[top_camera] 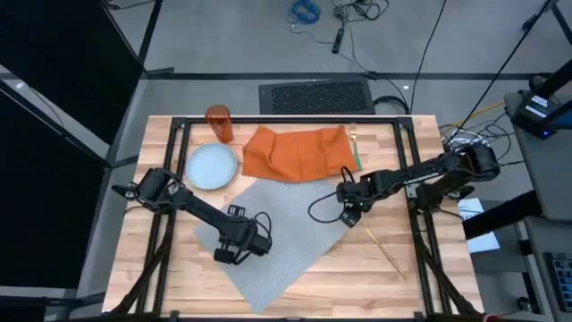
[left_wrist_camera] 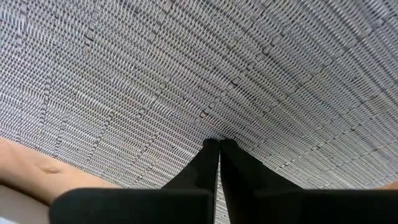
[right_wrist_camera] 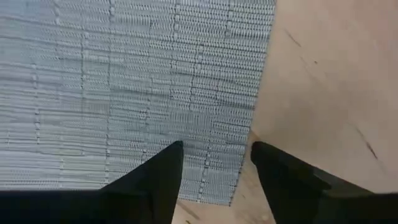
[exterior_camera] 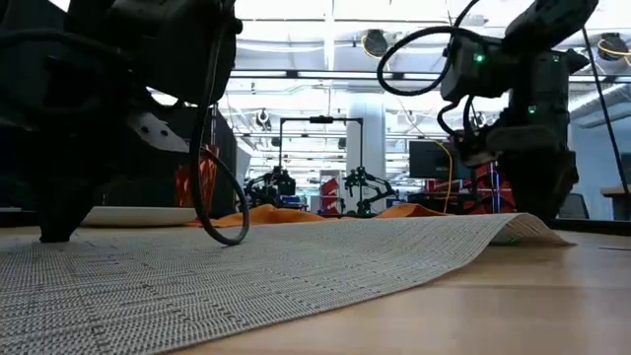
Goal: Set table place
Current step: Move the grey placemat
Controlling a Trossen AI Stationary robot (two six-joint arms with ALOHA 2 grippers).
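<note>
The grey woven placemat (top_camera: 279,225) lies askew on the light-wood table (top_camera: 429,282). My left gripper (top_camera: 234,252) stands shut on the mat near its left edge. My right gripper (right_wrist_camera: 216,149) is open at the mat's right edge (right_wrist_camera: 252,118), one finger over the mat and the other over bare wood. In the low view the mat (exterior_camera: 296,266) rises a little toward that edge (exterior_camera: 513,225). Behind the mat lie the pale-blue plate (top_camera: 213,166), the orange tumbler (top_camera: 219,122), the orange napkin (top_camera: 295,152) and a green-handled fork (top_camera: 355,148). My left gripper presses its shut fingertips (left_wrist_camera: 211,146) down on the placemat's top surface (left_wrist_camera: 214,127), a little way in from the left edge. The fingers come from above, slanting down. The mat lies flat on the table under them. Whether my right gripper touches the mat, I cannot tell.
A thin gold piece of cutlery (top_camera: 386,250) lies on bare wood right of the mat's near corner. Black frame rails (top_camera: 427,241) run along the table's left and right sides. A loose black cable (exterior_camera: 222,212) loops down onto the mat by the left arm.
</note>
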